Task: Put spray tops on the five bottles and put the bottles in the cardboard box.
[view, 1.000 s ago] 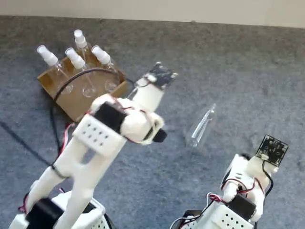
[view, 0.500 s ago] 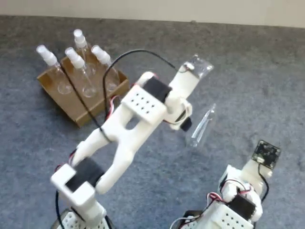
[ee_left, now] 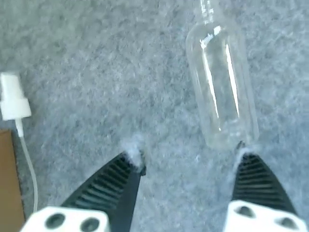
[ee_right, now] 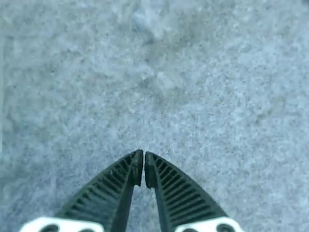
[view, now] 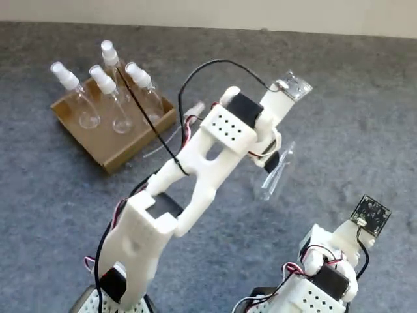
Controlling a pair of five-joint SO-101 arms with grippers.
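Observation:
A clear bottle point(ee_left: 221, 89) without a top lies on its side on the grey carpet, also seen in the high view point(view: 275, 171). My left gripper point(ee_left: 188, 165) hovers open just above its base end, one fingertip point(ee_left: 247, 164) close beside the bottle's bottom, nothing held. A loose white spray top point(ee_left: 11, 100) with its thin tube lies on the carpet between bottle and box, in the high view point(view: 195, 108) too. The cardboard box point(view: 125, 156) at the back left holds several upright bottles point(view: 107, 85) with spray tops. My right gripper point(ee_right: 143, 163) is shut and empty over bare carpet.
The left arm point(view: 215, 140) stretches diagonally across the middle of the table. The right arm point(view: 335, 257) is folded at the front right. A brown corner of the box point(ee_left: 6, 183) borders the left wrist view. Open carpet lies to the right.
The left arm has swung from beside the box to the right, over the lying bottle. The loose spray top has come into sight near the box. The right arm barely shifted.

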